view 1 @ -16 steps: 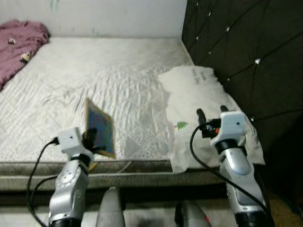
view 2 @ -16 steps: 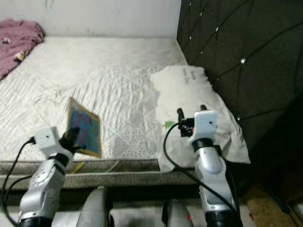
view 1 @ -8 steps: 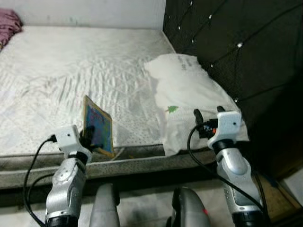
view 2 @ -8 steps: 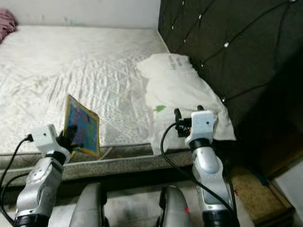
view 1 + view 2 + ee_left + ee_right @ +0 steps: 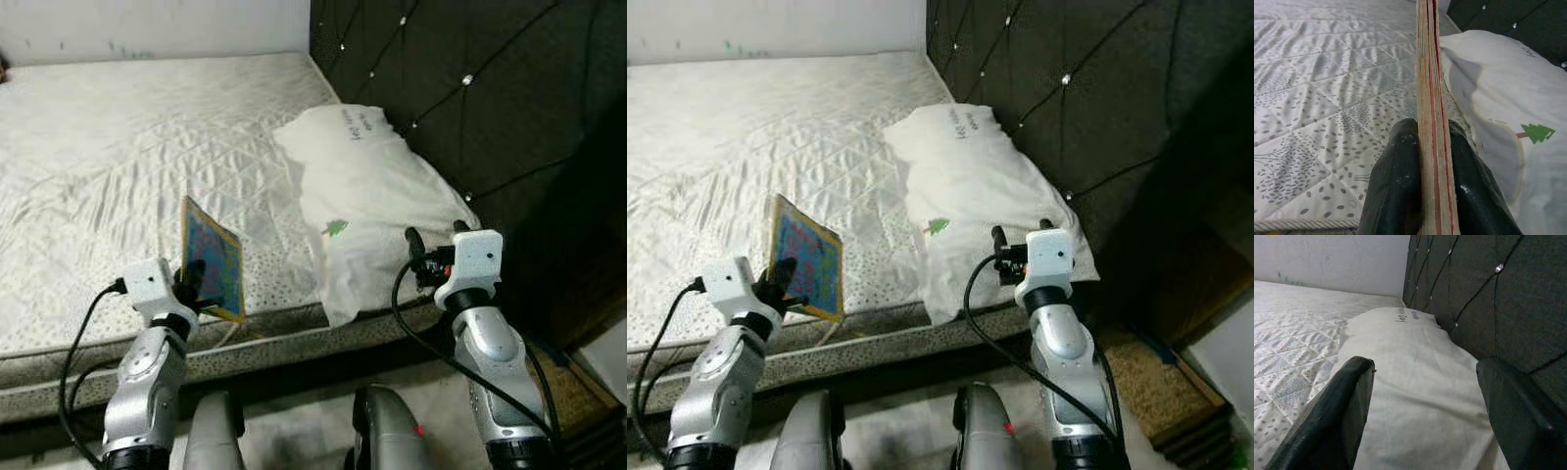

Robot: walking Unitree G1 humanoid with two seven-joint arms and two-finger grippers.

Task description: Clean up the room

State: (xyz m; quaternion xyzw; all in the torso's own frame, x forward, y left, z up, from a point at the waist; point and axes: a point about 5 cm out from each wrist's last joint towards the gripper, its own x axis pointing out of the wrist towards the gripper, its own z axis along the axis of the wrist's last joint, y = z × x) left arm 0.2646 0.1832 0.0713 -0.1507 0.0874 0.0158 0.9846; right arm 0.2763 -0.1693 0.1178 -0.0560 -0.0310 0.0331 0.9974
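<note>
A thin book with a blue patterned cover and yellow border [image 5: 214, 261] stands upright over the bed's front edge, gripped by my left gripper [image 5: 193, 287], which is shut on its lower edge. In the left wrist view the book's edge [image 5: 1430, 98] runs between the two black fingers [image 5: 1396, 191]. My right gripper [image 5: 433, 239] hangs open, holding nothing, above the near corner of a white pillow [image 5: 367, 191]. The right wrist view looks along the open fingers [image 5: 1342, 411] at that pillow [image 5: 1410, 362].
A white quilted mattress [image 5: 118, 147] spreads ahead and to the left. A dark tufted headboard [image 5: 460, 88] rises on the right. Brown flooring [image 5: 1146, 382] lies beside the bed at the lower right.
The camera has swung right: the pink blanket has left the picture and more headboard shows. The left gripper still holds the book; the right stays open.
</note>
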